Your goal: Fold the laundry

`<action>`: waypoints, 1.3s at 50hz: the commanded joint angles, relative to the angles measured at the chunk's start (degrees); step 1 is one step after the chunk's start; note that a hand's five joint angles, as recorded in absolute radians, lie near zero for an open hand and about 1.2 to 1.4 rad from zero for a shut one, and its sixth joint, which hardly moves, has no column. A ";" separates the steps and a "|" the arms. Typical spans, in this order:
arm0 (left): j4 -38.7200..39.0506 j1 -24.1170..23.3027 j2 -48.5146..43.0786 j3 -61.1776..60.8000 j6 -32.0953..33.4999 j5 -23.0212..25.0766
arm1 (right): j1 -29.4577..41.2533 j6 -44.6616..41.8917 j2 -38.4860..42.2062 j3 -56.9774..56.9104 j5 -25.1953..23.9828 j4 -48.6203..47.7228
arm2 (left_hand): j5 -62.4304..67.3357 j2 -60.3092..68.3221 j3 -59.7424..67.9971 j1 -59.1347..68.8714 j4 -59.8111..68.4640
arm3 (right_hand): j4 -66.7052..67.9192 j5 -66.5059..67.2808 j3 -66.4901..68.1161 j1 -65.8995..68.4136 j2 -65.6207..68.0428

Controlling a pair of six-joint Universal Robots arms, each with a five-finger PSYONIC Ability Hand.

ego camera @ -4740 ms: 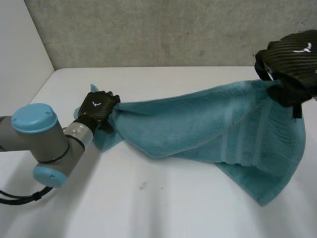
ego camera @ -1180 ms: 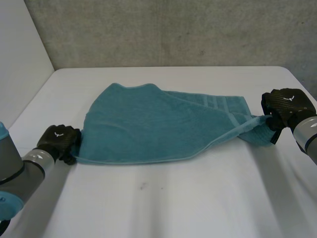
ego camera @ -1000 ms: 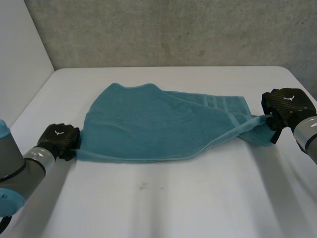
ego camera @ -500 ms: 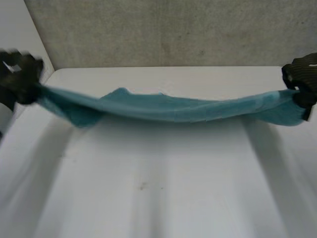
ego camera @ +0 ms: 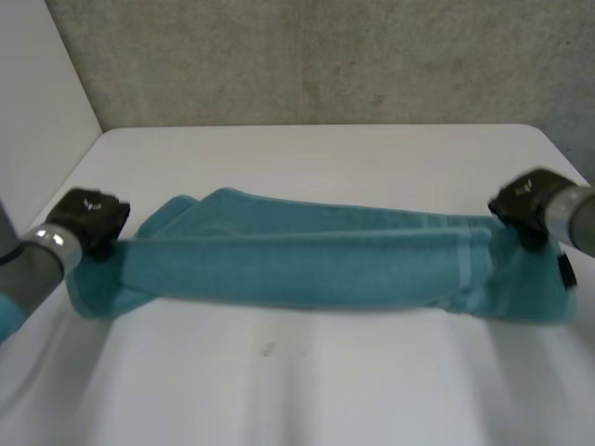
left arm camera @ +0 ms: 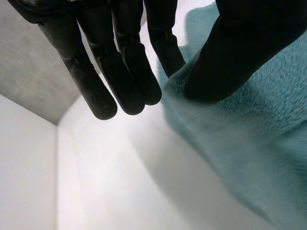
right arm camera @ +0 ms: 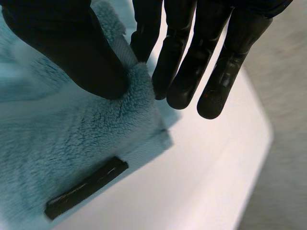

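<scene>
Teal towel [ego camera: 307, 269] is stretched sideways in a long, doubled-over band across the middle of the white bench [ego camera: 307, 390], held at each end. The left robot hand [ego camera: 88, 216] is at the towel's left end, near the bench's left edge, its grey forearm [ego camera: 37, 265] sloping down toward the camera. In the left wrist view its thumb [left arm camera: 244, 52] presses into the pile and clamps the cloth against one finger, the other fingers [left arm camera: 120, 72] pointing straight out beside it. The right robot hand [ego camera: 522, 197] grips the right end near the bench's right edge. There the thumb [right arm camera: 72, 52] pinches a corner against the nearest finger, close to a black label [right arm camera: 86, 187] sewn by the towel's edge.
</scene>
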 commanded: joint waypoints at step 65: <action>-9.65 3.21 23.29 -21.22 7.63 1.50 | -13.46 -13.98 -19.15 27.40 -7.23 -1.67 | 14.92 11.38 11.88 15.98 11.71 | 11.66 13.70 12.25 23.92 12.76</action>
